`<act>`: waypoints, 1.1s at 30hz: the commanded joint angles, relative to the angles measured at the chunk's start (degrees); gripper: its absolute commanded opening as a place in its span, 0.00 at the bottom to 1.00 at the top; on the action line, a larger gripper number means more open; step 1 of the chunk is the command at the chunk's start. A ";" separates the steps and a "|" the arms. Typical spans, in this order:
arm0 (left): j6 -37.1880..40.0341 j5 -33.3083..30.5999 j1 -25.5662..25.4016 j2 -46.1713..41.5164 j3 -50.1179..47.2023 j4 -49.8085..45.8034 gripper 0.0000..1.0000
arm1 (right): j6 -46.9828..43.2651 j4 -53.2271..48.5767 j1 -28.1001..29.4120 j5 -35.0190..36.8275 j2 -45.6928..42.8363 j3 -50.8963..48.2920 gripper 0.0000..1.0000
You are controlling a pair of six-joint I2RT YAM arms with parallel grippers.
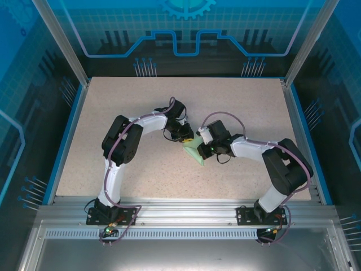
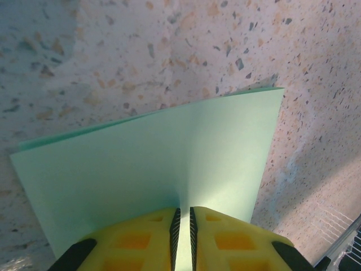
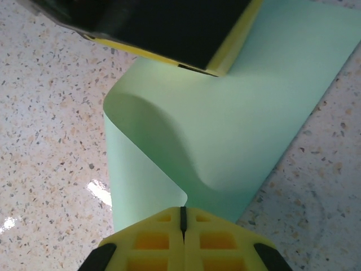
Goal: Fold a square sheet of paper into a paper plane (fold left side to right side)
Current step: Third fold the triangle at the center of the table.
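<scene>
The square sheet of paper [image 1: 196, 152] is pale mint green and lies at the table's middle between my two grippers. My left gripper [image 1: 188, 137] is slightly open, its tips resting on top of it. In the left wrist view the sheet [image 2: 169, 164] lies on the table under the yellow fingers [image 2: 184, 212]. In the right wrist view the paper [image 3: 254, 113] curls over in a soft loop, with the left gripper [image 3: 194, 65] resting on its far part. My right gripper [image 3: 182, 210] is shut, its tips over the sheet's near part beside a rounded flap corner.
The speckled tabletop [image 1: 130, 113] stretches around the paper on all sides. A blue rim and metal frame posts [image 1: 62, 51] border the table. Both arms [image 1: 121, 141] bend inward toward the centre, close to each other.
</scene>
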 commanded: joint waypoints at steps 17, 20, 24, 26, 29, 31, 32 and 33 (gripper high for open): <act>3.21 0.51 -0.66 -1.67 5.02 -5.65 0.25 | 1.54 -1.60 -1.37 -3.53 2.70 1.71 0.00; 2.93 1.00 -0.69 -1.66 6.17 -5.93 0.25 | 1.51 -1.51 -1.36 -3.51 2.62 1.58 0.00; 2.67 1.64 -0.84 -0.65 7.23 -5.62 0.25 | 1.53 -1.43 -1.36 -3.68 2.53 1.40 0.00; 2.57 1.88 -1.23 0.53 8.30 -5.69 0.25 | 1.59 -1.42 -1.38 -3.70 2.47 1.40 0.00; 2.72 1.95 -1.73 3.19 10.73 -6.63 0.24 | 1.54 -1.50 -1.38 -3.70 2.51 1.32 0.00; 2.79 1.55 -1.90 4.96 12.53 -7.35 0.25 | 1.52 -1.42 -1.36 -3.80 2.62 1.40 0.00; 2.91 1.40 -2.02 5.90 13.29 -7.69 0.24 | 1.57 -1.42 -1.37 -3.80 2.60 1.40 0.00; 2.87 1.34 -2.06 6.57 13.83 -7.85 0.24 | 1.54 -1.42 -1.36 -3.80 2.53 1.36 0.00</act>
